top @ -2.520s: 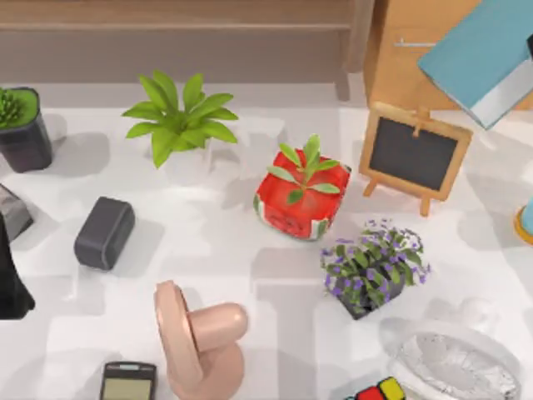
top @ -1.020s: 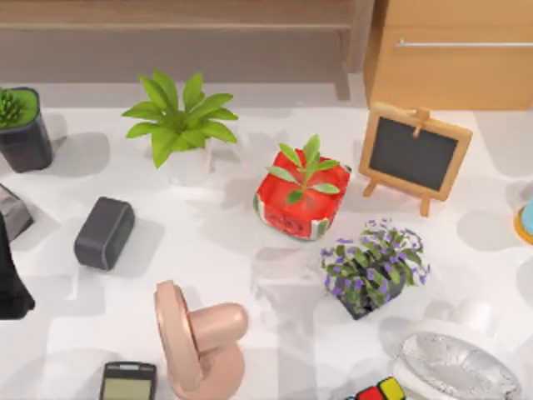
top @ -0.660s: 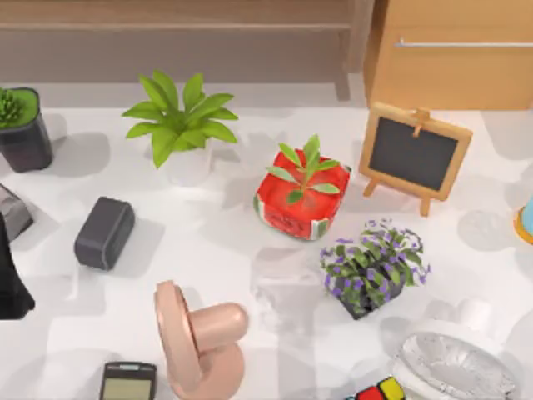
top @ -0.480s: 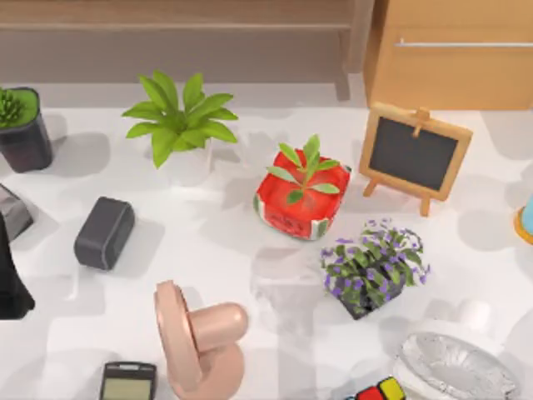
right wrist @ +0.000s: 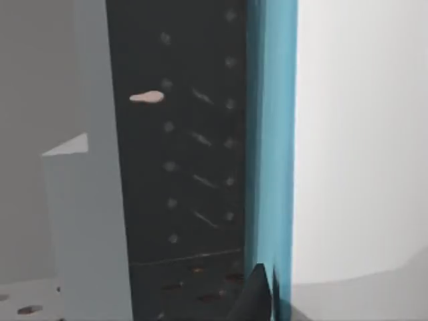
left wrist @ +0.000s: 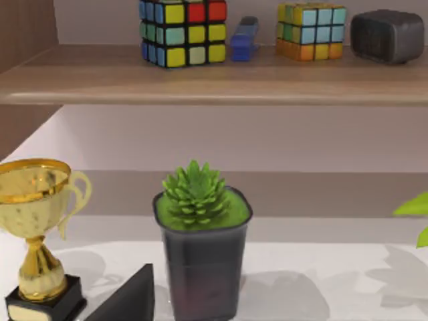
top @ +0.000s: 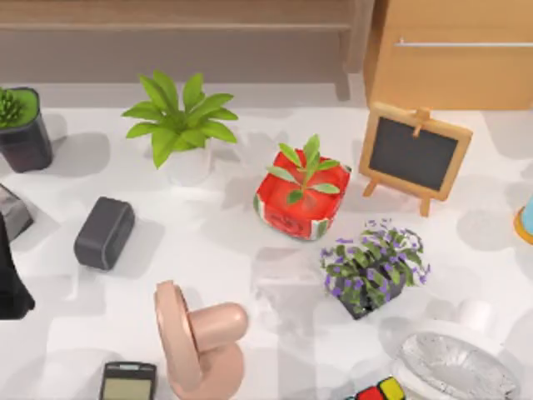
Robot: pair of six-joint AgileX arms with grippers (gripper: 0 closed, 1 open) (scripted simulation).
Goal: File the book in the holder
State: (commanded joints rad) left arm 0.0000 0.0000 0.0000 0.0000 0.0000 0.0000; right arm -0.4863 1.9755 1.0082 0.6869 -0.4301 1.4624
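The thick teal-blue hardback book [right wrist: 271, 134] stood upright with its cover edge right against the black perforated metal holder [right wrist: 180, 167], beside a pale grey-blue upright divider [right wrist: 93, 200]. I judged the filing nearly done, with only seating the book, letting go and pulling back left. The right claw [right wrist: 257, 297] sat low against the cover; whether it was clamped on the book or apart could not be told. The left arm [top: 10, 283] was parked at the desk's [top: 233, 242] edge, far to the left of the small wooden chalkboard easel [top: 414, 156], its claw's state likewise unclear. Against the earliest frame, the book no longer hung above and right of that easel and had left the overhead view.
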